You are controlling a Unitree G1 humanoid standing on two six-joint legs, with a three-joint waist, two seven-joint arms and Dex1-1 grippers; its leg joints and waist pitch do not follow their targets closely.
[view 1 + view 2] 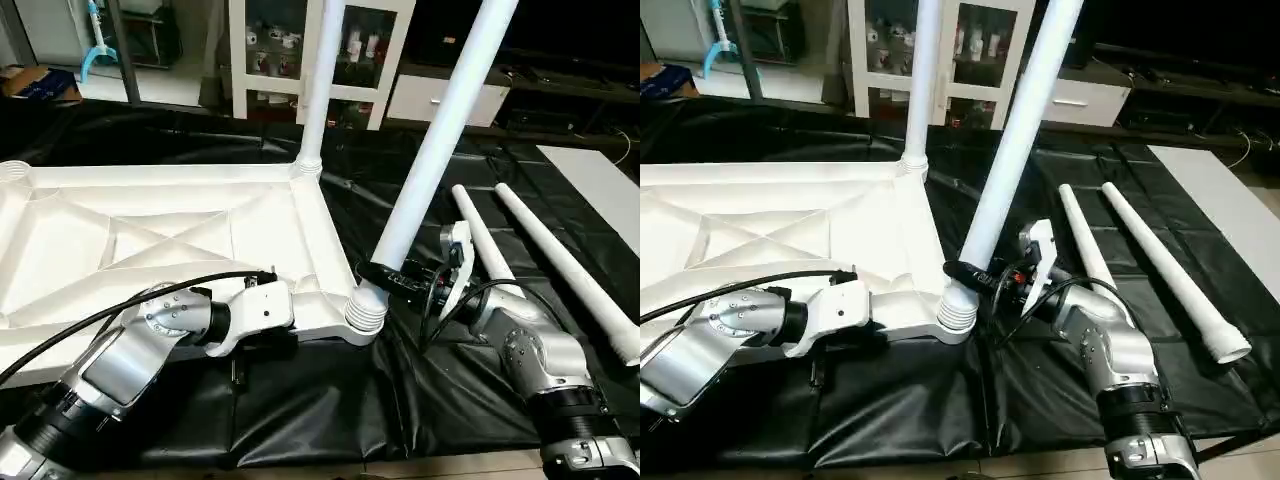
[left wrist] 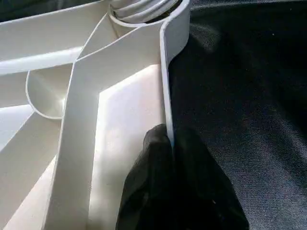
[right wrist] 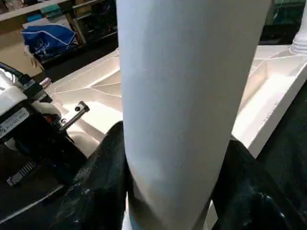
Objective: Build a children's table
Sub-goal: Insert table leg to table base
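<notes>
The left arm reaches in low from the near side, its silver forearm angled toward the table top (image 1: 150, 230). The left gripper (image 2: 170, 143) has its jaws pressed together on the thin near side wall of the top, one black finger (image 2: 148, 177) inside the rim and one outside.

The right arm bends up from the near right, wrist turned inward. The right gripper (image 1: 385, 275) has its jaws clamped around the leaning leg (image 1: 440, 130) low down, just above the near corner socket (image 1: 366, 315) — the wrist view has a black finger (image 3: 96, 182) on each side of the tube.

No writing can be read; a small label on the left gripper's housing is too small to make out.

The top is white plastic, lying underside up on a black sheet (image 1: 330, 400) over the worktop, with diagonal ribs and ridged round corner sockets. A second leg (image 1: 322, 80) stands upright in the far corner socket. Two more legs (image 1: 560, 250) — smooth, white, tapered tubes — lie side by side on the sheet to the right.
</notes>
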